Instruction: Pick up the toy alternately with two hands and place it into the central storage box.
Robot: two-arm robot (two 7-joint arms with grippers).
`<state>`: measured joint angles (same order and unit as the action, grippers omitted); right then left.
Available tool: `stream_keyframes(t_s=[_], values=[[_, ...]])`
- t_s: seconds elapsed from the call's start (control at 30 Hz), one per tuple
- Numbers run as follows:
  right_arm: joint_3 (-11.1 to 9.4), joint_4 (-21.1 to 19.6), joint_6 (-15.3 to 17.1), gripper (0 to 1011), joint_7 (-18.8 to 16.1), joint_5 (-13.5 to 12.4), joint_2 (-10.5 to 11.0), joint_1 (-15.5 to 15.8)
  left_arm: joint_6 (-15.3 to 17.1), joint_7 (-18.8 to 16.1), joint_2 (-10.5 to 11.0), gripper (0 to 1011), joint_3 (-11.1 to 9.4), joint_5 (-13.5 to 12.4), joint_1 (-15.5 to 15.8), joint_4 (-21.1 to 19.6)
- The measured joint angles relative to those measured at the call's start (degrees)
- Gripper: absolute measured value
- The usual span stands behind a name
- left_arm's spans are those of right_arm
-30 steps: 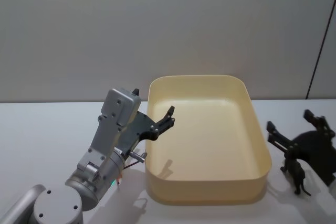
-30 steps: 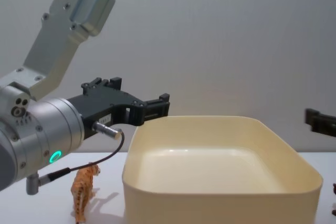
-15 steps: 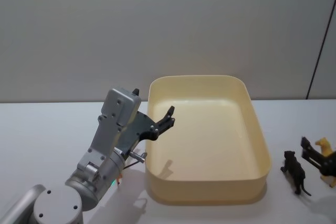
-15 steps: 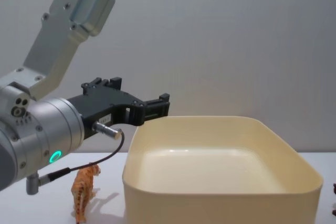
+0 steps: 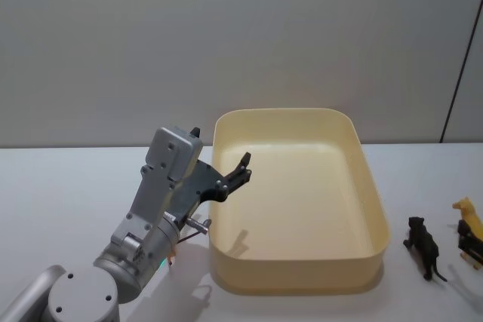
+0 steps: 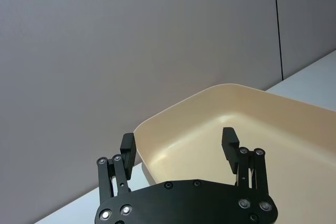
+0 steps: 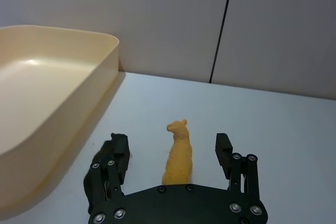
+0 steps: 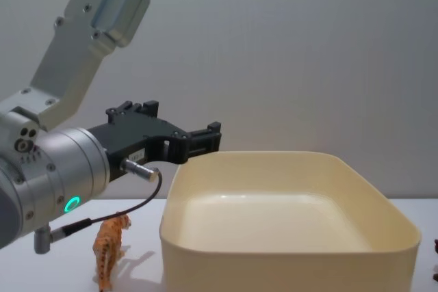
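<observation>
Surface: white table (image 5: pixel 60 186) before a plain grey wall; the box (image 5: pixel 287 114) sits mid-table, empty.
Left gripper (image 6: pixel 178 145): spread, holding nothing, hanging above the box's 9 o'clock rim; probably waiting for its turn.
Right gripper (image 7: pixel 171 149): spread and low at the box's 4 o'clock, fingers either side of the yellow toy (image 7: pixel 177 157), no contact seen; seemingly lining up a pinch.
Black toy (image 5: pixel 424 246): near the yellow toy's 9 o'clock; could get bumped.
Tiger (image 8: pixel 109 245): box's 8 o'clock, under the left arm.
</observation>
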<state>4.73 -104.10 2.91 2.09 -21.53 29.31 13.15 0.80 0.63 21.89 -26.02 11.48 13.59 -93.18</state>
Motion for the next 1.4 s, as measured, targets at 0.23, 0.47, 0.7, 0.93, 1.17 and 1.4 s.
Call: stream_keyframes(t_s=[0.23, 0.47, 0.7, 0.93, 1.17, 1.4], values=[[-0.19, 2.36, 0.98, 1001, 0.23, -0.06, -0.42, -0.95, 0.00, 0.00, 0.00, 1001, 0.00, 0.00, 0.00, 0.00], [0.09, 5.40, 1.78, 1001, -0.68, 0.90, -1.31, -3.13, 0.00, 0.00, 0.00, 1001, 0.00, 0.00, 0.00, 0.00], [1.03, 8.87, 2.57, 1001, -2.66, 2.49, -2.82, -6.19, 0.00, 0.00, 0.00, 1001, 0.00, 0.00, 0.00, 0.00], [2.19, 12.15, 3.56, 963, -4.65, 4.14, -4.38, -9.04, 0.00, -0.01, 0.00, 1001, 0.00, 0.00, 0.00, 0.00], [2.82, 14.11, 4.09, 792, -5.82, 5.15, -5.33, -10.75, 0.00, 0.00, 0.00, 1001, 0.00, 0.00, 0.00, 0.00], [3.18, 15.22, 4.44, 558, -6.54, 5.76, -5.88, -11.73, 0.00, 0.00, 0.00, 1001, 0.00, 0.00, 0.00, 0.00]])
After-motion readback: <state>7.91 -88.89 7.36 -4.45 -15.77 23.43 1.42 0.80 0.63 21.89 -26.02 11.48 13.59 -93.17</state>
